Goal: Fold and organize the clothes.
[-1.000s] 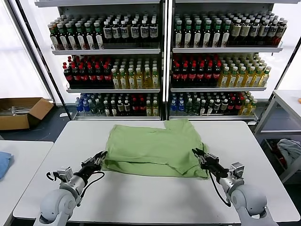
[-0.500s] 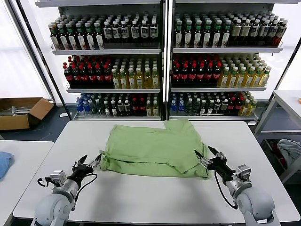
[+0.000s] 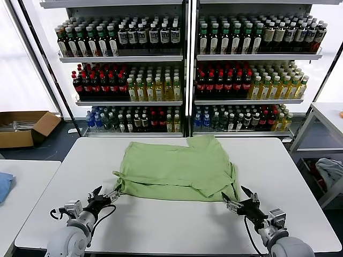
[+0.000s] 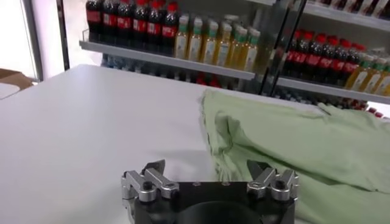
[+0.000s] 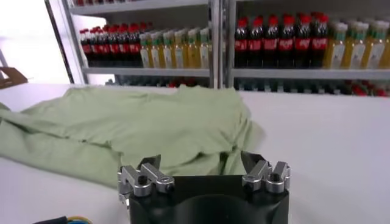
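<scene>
- My left hand [image 3: 103, 196] sits low at the near left of the desk [image 3: 177, 227], fingers spread wide, holding nothing, just short of the shirt's near-left corner.
- My right hand [image 3: 239, 202] sits at the near right, also spread wide and empty, just short of the shirt's near-right corner.
- The shirt [image 3: 177, 170] lies ahead of both hands, mid-desk, plain green side up, folded over itself, long axis running left to right. Neither hand touches it.
- Both hands look about equally near, each to its own corner; my guess is the next fold needs both reaching forward together.
- Count: one green shirt visible, two hands, one desk.
- Farther back: two shelf units [image 3: 187, 64] full of bottles; cardboard box [image 3: 24, 127] on the floor far left.
</scene>
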Controlling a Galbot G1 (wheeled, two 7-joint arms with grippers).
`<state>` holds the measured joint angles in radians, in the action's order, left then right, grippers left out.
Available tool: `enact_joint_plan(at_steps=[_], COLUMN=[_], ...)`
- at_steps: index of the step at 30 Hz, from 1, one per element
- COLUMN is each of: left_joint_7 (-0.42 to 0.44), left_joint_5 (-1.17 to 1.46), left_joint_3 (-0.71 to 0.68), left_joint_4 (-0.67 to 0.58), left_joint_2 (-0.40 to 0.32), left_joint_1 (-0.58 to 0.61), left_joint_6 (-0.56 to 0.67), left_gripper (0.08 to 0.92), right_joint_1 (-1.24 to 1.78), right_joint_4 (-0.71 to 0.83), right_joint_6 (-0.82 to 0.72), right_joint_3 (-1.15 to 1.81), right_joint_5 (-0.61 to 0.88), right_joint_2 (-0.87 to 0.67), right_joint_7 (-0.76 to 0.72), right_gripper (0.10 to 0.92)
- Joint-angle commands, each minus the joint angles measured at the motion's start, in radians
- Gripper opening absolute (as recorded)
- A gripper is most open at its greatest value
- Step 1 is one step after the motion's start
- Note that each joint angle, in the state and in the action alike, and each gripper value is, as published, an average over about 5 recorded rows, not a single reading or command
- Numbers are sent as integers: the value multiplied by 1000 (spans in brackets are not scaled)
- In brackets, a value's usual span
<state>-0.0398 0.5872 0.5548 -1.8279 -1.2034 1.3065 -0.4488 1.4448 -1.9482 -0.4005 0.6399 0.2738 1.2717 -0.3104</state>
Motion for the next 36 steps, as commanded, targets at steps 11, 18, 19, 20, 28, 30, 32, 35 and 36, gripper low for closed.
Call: enact_joint_plan(at_steps=[11,18,19,20,28,30,32,35,36], left_joint_7=[26,35,37,39,40,38,38,35,33], left_joint_5=[-5,3,4,4,20,28,33,33,33], left_joint_3=[-17,-6,-2,1,36,61,89,135,149], left_joint_4=[76,68,70,72,-16,-66,-112,-181,-202], left_joint_2=[-10,14,18,22,43,51,59,65,64], left_joint_1=[-7,0,1,3,93,142,195,273,299], left_joint_6=[41,46,47,48,48,45,44,39,37], left_gripper=[453,254,219,193,84,84,84,84,84], right_joint_1=[-25,-22,-20,-18,23,56,97,171,198], right_joint_4=[52,32,28,25,-22,-54,-90,-148,-167], right_joint_6=[-14,-13,-13,-13,-12,-12,-12,-9,-6], right_joint_3=[-22,-16,-16,-17,-14,-9,-3,11,16], right_joint_5=[20,44,44,45,44,49,56,60,59], right_joint_2=[30,18,15,12,-11,-26,-41,-53,-54], right_joint_7=[3,-1,-2,-2,-6,-7,-8,-9,-9], right_gripper=[438,238,213,179,115,115,115,115,115])
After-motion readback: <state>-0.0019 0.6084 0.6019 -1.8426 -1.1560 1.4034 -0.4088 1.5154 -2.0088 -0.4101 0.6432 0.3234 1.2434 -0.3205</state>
